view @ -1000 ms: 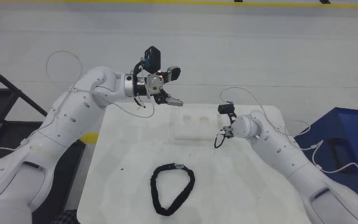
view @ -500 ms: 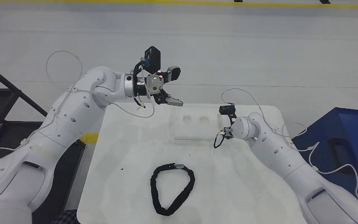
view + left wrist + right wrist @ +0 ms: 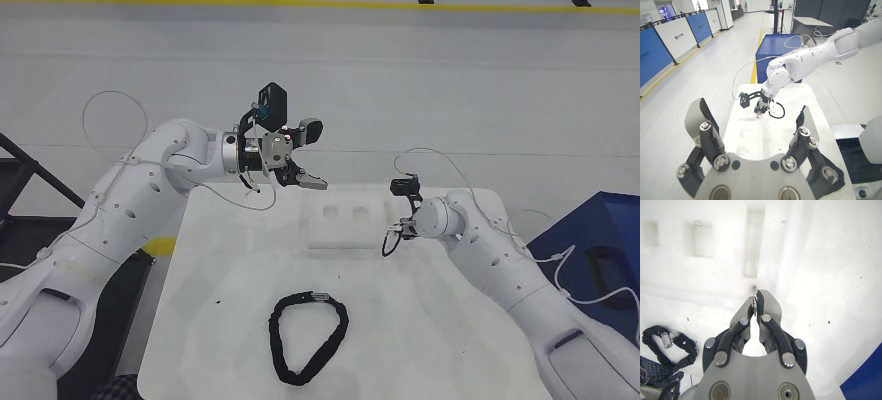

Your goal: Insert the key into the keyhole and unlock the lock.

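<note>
My right gripper [image 3: 754, 303] is shut on a small silver key [image 3: 753, 302], whose blade tip points down at the white foam block [image 3: 677, 275] next to a long slot [image 3: 753, 247]. From the left wrist view the right gripper [image 3: 759, 111] stands upright over the block [image 3: 751, 136]. The black fabric-covered chain lock [image 3: 308, 335] lies in a loop near the table's front, and its silver lock cylinder [image 3: 666, 341] shows a keyhole. My left gripper [image 3: 303, 180] hangs open and holds nothing, above the table's far left edge.
The foam block [image 3: 340, 228] has several rectangular recesses, one holding a small ring [image 3: 697, 223]. A blue cabinet [image 3: 600, 245] stands off the right side of the white table [image 3: 450, 340]. A black cable loop [image 3: 388, 245] hangs from the right wrist.
The right wrist has shifted slightly toward the far side of the table, still holding the key. The left arm and the chain lock have not moved.
</note>
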Action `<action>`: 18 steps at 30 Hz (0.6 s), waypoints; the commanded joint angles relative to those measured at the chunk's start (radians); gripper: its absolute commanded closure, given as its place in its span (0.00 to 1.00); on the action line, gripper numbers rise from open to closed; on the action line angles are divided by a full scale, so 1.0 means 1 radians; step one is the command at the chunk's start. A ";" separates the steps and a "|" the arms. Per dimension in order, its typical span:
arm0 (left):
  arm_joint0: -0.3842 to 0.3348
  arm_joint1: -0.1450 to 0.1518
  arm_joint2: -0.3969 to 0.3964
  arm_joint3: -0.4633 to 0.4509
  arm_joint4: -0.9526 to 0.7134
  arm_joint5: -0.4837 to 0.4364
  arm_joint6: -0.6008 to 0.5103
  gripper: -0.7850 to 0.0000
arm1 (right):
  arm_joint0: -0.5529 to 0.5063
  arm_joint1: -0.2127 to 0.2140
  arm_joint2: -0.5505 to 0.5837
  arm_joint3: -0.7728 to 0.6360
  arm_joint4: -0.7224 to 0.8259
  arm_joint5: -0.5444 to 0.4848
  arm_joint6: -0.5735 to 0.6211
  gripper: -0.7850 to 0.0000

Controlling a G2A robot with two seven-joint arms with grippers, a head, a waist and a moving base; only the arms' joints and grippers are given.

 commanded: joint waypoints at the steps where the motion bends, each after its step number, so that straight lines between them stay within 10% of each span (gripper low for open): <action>1: 0.000 0.000 0.000 0.000 0.000 0.000 0.000 0.00 | 0.002 0.004 0.018 -0.016 0.009 -0.010 0.013 1.00; 18: 0.000 0.000 0.000 0.000 0.000 0.000 0.000 0.00 | -0.068 0.067 0.276 -0.323 0.185 -0.100 0.082 1.00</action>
